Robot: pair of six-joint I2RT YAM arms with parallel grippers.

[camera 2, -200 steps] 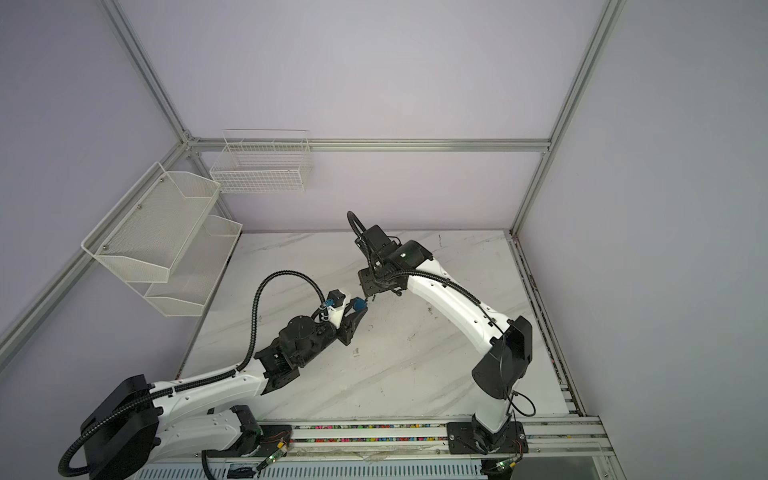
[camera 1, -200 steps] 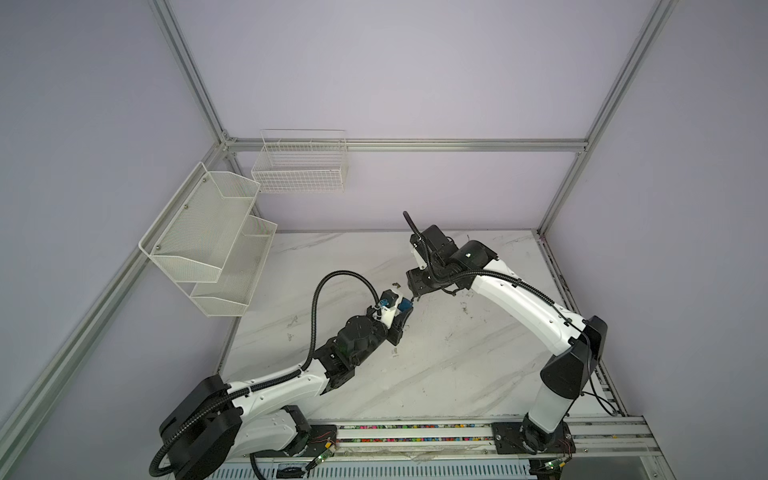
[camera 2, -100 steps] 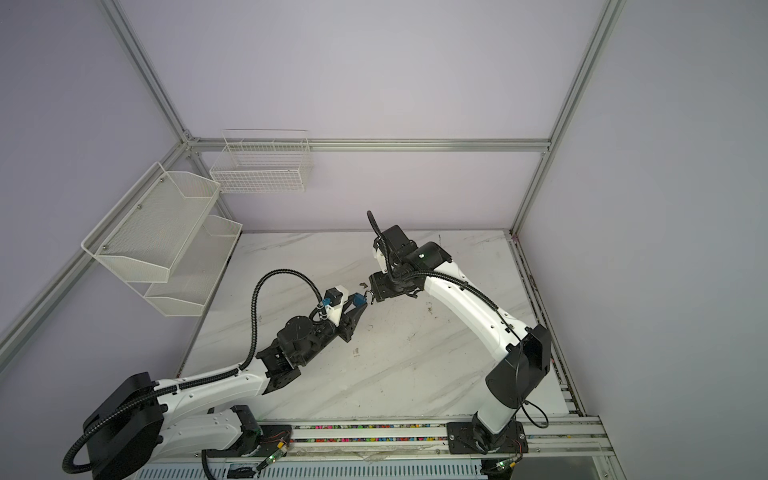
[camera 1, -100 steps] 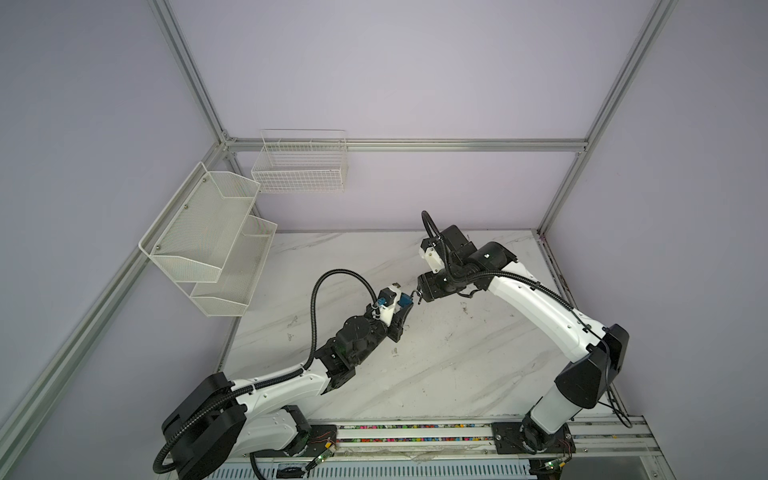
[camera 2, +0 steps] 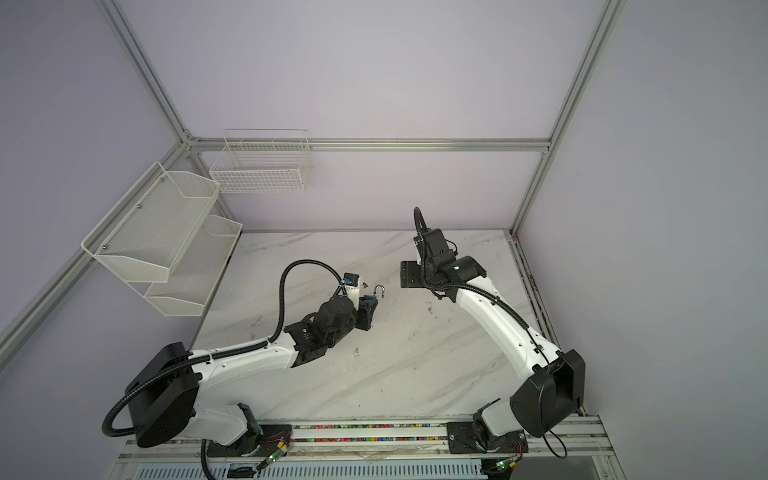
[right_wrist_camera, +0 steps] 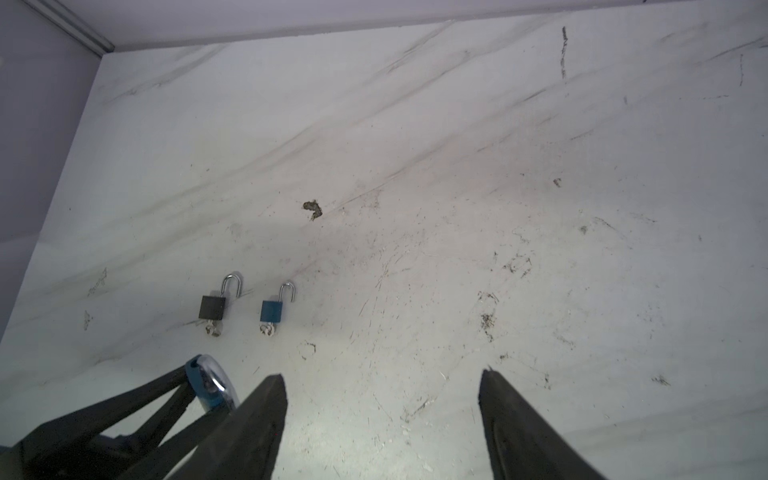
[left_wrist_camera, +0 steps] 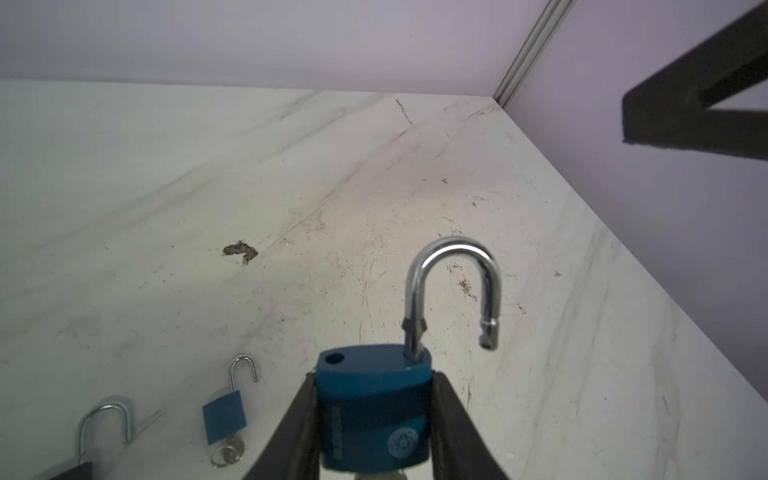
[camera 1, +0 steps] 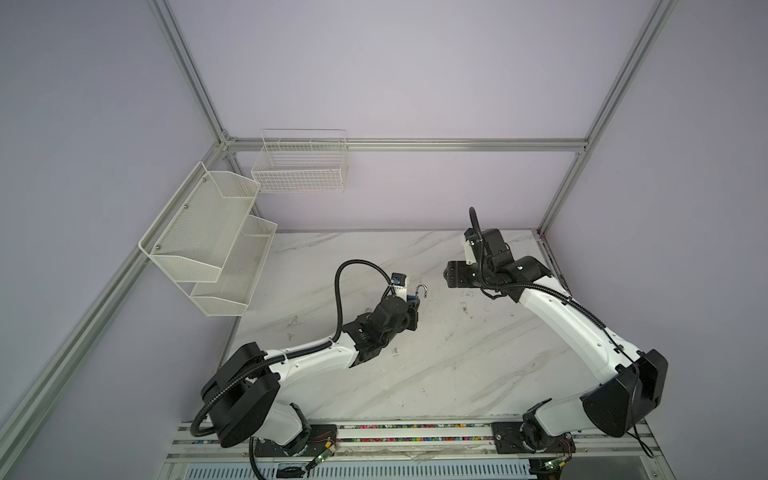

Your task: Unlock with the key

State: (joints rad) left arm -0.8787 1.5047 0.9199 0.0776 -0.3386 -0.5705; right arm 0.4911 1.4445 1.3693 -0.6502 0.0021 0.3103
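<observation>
Left end effector (left_wrist_camera: 374, 380) clamps the blue padlock (left_wrist_camera: 372, 411) above the tabletop (left_wrist_camera: 208, 166), shackle (left_wrist_camera: 453, 266) sprung — looks unlocked. Right end effector (right_wrist_camera: 381, 373) gapes empty, well apart. Lower it gently beside the small blue padlock (right_wrist_camera: 272, 309) and black padlock (right_wrist_camera: 212, 307) — don't drop it.

A robotics lab test cell: plain lilac walls (camera 1: 395, 75) boxed in by an aluminium frame (camera 1: 457, 144), a scuffed marble-look surface (camera 1: 457, 374), two white-and-black robot arms (camera 1: 561, 324) bolted to a rail (camera 1: 415, 440) at 6 o'clock, mesh shelves (camera 1: 195, 237) at 10 o'clock, a wire basket (camera 1: 299, 174) at 11.
</observation>
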